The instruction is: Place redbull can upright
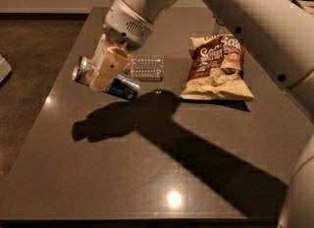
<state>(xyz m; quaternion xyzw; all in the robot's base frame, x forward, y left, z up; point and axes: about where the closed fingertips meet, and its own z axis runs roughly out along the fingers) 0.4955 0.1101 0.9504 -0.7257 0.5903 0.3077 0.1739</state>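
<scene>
The redbull can (120,85) is silver and dark blue. It is held nearly on its side above the dark table (147,173), silver top pointing left and slightly up. My gripper (105,70), with tan fingers (109,66), is shut on the can around its middle, at the left of the table. The can's shadow lies on the tabletop below it, apart from the can.
A clear ribbed plastic water bottle (146,68) lies on its side just behind the can. A brown and yellow chip bag (218,70) lies flat to the right. My white arm (255,20) crosses the upper right. The floor (29,50) is to the left.
</scene>
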